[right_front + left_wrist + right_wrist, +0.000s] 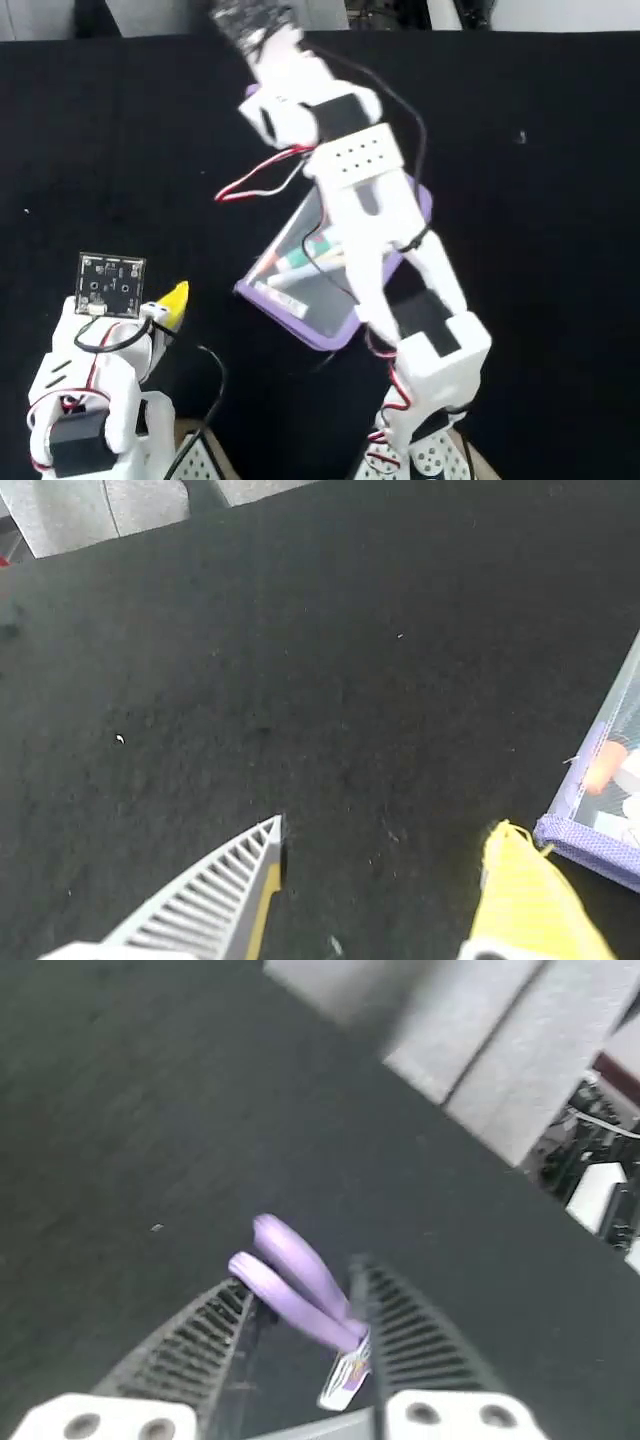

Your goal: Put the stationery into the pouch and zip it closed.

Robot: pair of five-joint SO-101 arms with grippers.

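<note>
The pouch [300, 300] lay flat in the middle of the black table [520, 250]. It was purple w/ a see-through front, and it sat at a slant. A few pens [305, 262] were inside it, packed side by side. One had an orange bit and one a green bit. I couldn't tell if the zip was open or closed, bc an arm covered the top part.

That was the right arm. It came from the near edge, went over the pouch and reached to the far side of the table. The right gripper [303, 1282] was up off the table w/ its jaws opening around a purple loop [290, 1255]. The loop had a small white tag hanging from it. I couldn't tell what the loop was joined to.

The left gripper [385, 880] was at the near left, well apart from the right one. Its jaws were spread wide, one grey and one yellow, w/ nothing between them. The yellow one was near the pouch's left corner but not touching it.

Red and white wires [250, 185] hung off the right arm, close to the pouch's upper-left edge.
</note>
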